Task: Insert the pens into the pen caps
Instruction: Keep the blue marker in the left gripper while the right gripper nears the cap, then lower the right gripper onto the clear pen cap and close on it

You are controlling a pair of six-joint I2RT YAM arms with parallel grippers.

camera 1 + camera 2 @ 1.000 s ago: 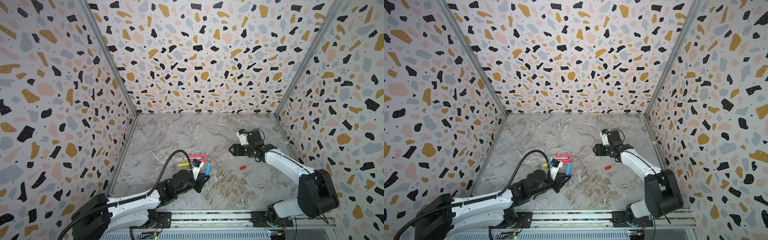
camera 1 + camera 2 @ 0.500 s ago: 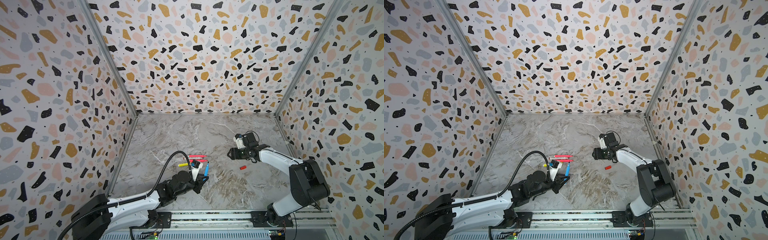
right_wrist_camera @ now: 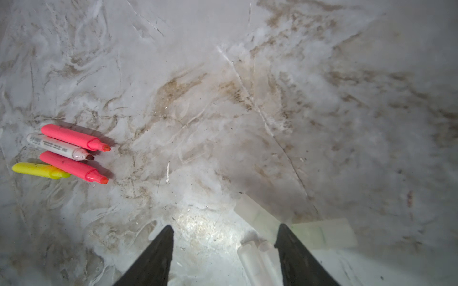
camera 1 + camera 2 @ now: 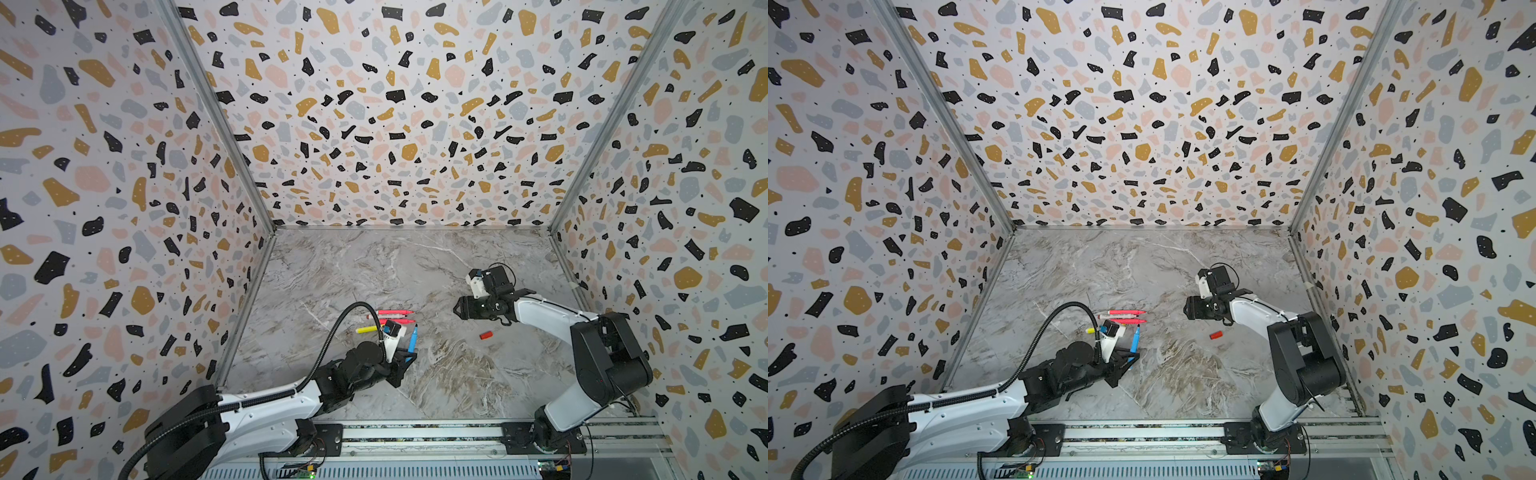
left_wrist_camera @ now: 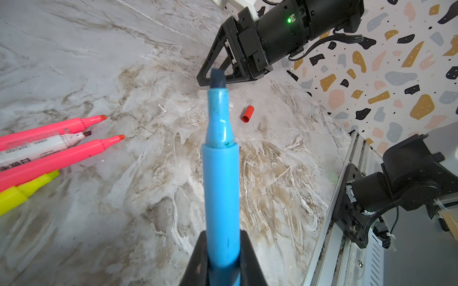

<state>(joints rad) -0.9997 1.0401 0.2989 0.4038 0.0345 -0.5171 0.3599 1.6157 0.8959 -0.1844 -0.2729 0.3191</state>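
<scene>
The slim blue plastic pen (image 5: 220, 173) is pinched tip-forward between the jaws of the left gripper (image 5: 221, 237), seemingly readied for capping; the right gripper (image 3: 224, 229) is held spread-jawed over translucent plastic caps (image 3: 322, 234), likely for picking one.

Right tool (image 4: 456, 310) lowered — right arm (image 4: 548, 311) elbow swung left, rearward

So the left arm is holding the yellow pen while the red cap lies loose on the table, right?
No: the left gripper holds the blue pen, as the left wrist view shows. The yellow pen lies on the table. The red cap does lie loose there.
</scene>
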